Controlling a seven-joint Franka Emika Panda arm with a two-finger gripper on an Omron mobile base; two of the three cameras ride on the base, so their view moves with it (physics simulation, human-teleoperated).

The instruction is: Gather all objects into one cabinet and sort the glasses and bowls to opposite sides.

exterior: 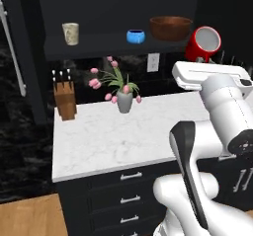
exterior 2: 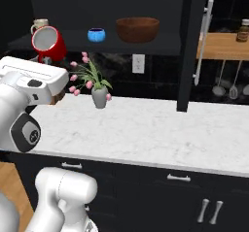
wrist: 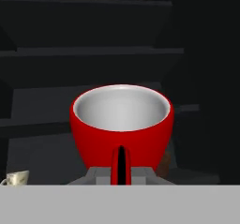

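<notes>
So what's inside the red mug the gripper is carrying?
Nothing that can be seen: the hand view looks into the red mug and shows a bare white inside. The near rim covers part of its bottom. The gripper is shut on its handle.

On the dark shelf (exterior: 99,45) of the black cabinet (exterior: 29,57) stand a beige cup (exterior: 71,33) at the left, a small blue bowl (exterior: 136,36) further right, and a wide brown bowl (exterior: 171,27) just beside it. A red mug (exterior: 204,43) hangs tilted in the air off the shelf's right end, its white inside facing the camera, just above the arm's white hand. On the white marble counter (exterior: 99,141) below, a wooden knife block (exterior: 64,97) stands at the left and a grey vase of pink tulips (exterior: 123,97) near the middle, well apart. Black drawers (exterior: 123,190) with short silver handles sit under the counter
</notes>
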